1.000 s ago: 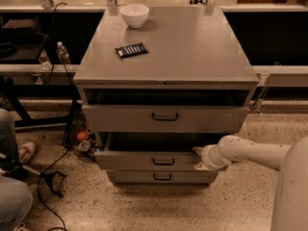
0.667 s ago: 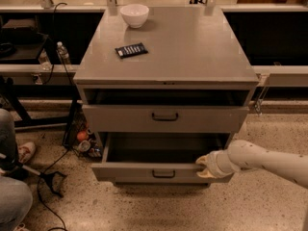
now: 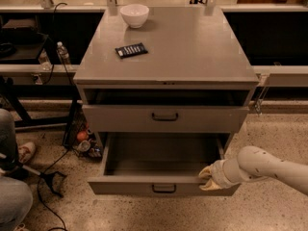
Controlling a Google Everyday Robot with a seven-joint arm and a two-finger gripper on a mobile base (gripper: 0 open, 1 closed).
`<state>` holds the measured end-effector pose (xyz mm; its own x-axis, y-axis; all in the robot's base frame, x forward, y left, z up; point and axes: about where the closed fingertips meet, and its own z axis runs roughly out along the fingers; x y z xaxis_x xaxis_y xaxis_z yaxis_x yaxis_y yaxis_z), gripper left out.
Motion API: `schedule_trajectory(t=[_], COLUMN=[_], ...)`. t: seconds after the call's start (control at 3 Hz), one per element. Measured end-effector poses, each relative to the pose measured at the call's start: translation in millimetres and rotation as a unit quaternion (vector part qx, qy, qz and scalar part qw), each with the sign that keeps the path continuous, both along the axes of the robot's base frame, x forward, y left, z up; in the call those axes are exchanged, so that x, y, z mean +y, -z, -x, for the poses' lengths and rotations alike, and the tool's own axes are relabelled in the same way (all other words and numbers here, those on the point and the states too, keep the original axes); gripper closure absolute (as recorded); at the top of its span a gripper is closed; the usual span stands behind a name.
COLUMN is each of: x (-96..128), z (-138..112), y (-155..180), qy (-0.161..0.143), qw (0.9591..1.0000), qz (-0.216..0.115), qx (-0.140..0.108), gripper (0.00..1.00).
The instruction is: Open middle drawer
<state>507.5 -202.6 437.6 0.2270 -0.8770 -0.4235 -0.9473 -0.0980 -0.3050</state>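
The middle drawer (image 3: 130, 186) is a grey metal tray with a small dark bail handle (image 3: 164, 188). It stands pulled far out of the cabinet toward me, and its inside (image 3: 161, 155) shows. My gripper (image 3: 208, 177) is at the right end of the drawer's front, against its top edge, with my pale arm (image 3: 269, 166) reaching in from the right. The drawer below is hidden under the pulled-out tray.
The top drawer (image 3: 163, 118) stands slightly out, with a gap under the cabinet top (image 3: 192, 47). A white bowl (image 3: 134, 14) and a dark remote (image 3: 131, 50) lie on top. A person's leg (image 3: 12, 196), cables and a bottle (image 3: 63, 54) are at the left.
The middle drawer has slid much farther out toward me. My gripper has moved with its front, toward the camera.
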Motion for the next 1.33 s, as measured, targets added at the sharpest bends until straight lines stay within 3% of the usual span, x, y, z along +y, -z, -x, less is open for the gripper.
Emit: schedule_trajectory(t=[1.0,1.33], x=[-16,-25], z=[75,149], y=[-7,4], qy=[0.031,0.063], qw=[0.9994,0.9965], qz=[-0.014,-0.026], qx=[0.011,0.049], gripper=[1.0,1.0])
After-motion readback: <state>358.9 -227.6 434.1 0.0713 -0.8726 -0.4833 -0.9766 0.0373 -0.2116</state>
